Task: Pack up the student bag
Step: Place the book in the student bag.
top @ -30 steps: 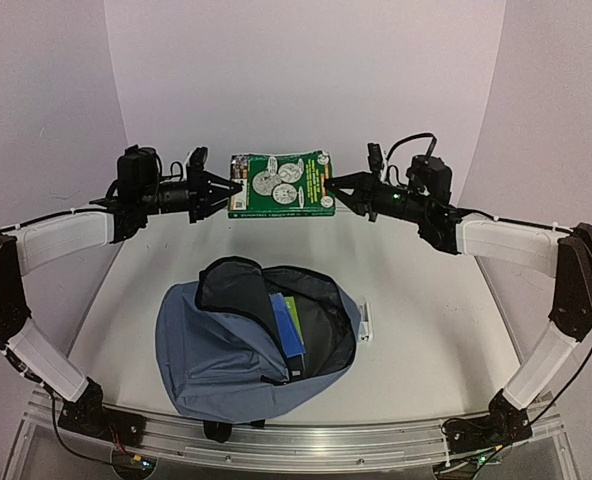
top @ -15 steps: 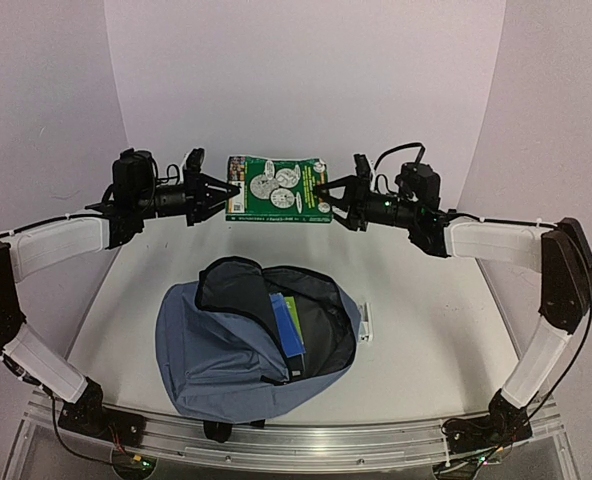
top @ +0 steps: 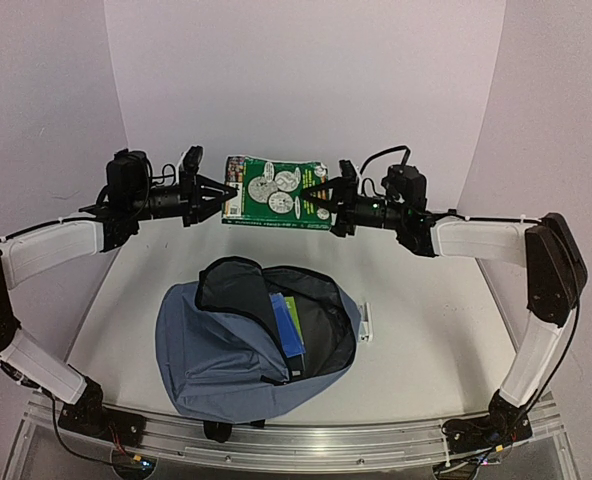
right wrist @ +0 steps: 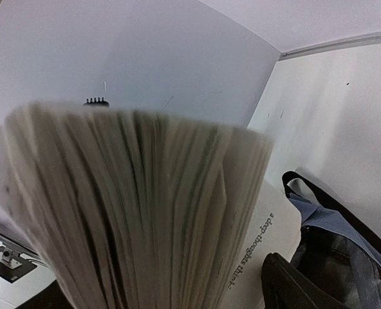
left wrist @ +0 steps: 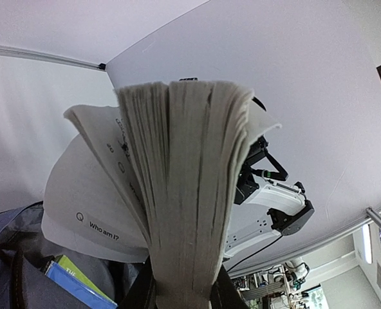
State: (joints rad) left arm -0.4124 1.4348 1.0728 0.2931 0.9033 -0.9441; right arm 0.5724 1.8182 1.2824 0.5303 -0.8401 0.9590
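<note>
The book (right wrist: 132, 212) is blurred, the student bag (right wrist: 345, 225) cropped.

Between the left gripper (top: 228, 195) and right gripper (top: 312, 197), a book (top: 274, 192) with a smooth printed green cover and matt off-white paper pages (left wrist: 190, 193), rough and uneven along the cut edges. Matt black plastic on both grippers, smooth white plastic shells (top: 51, 250) behind them. Below the grippers, soft matt slate-blue cloth on the bag (top: 206, 365), black fabric lining inside, a smooth blue notebook (top: 288, 325) cover. Matt white table (top: 426, 310); brushed metal rail (top: 326, 438) at the bases.
</note>
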